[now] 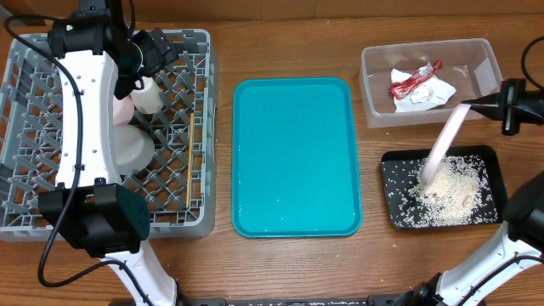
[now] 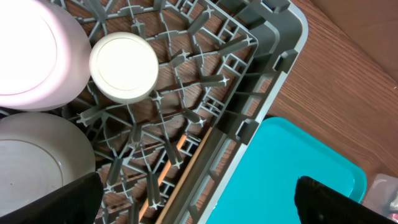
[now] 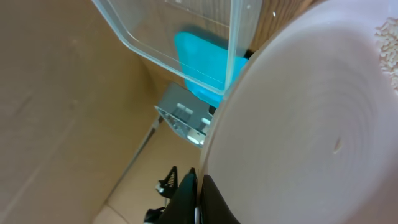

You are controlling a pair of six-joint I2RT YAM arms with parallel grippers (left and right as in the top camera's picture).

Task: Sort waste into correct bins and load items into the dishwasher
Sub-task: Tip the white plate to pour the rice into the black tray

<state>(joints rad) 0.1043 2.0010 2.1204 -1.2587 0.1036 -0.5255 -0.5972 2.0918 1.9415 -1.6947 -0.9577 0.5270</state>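
Overhead, our right hand (image 1: 478,104) is clenched on the rim of the plate (image 1: 446,140). The plate tilts steeply down into the rice crumbs (image 1: 446,191) in the black tray (image 1: 493,166), by the bench's right edge. The clear tub (image 1: 378,93) in the far right corner holds the napkin (image 1: 429,92) and red wrapper (image 1: 415,78). Our left hand (image 1: 155,51) hovers over the rack (image 1: 34,102) at the left edge.

From the left wrist, its fingers (image 2: 68,199) are spread wide and released, above the white cup (image 2: 124,66), pink bowl (image 2: 31,56), white bowl (image 2: 37,155) and chopsticks (image 2: 166,172), all in the rack.

From the right wrist, the plate fills the frame, pinched at its edge.
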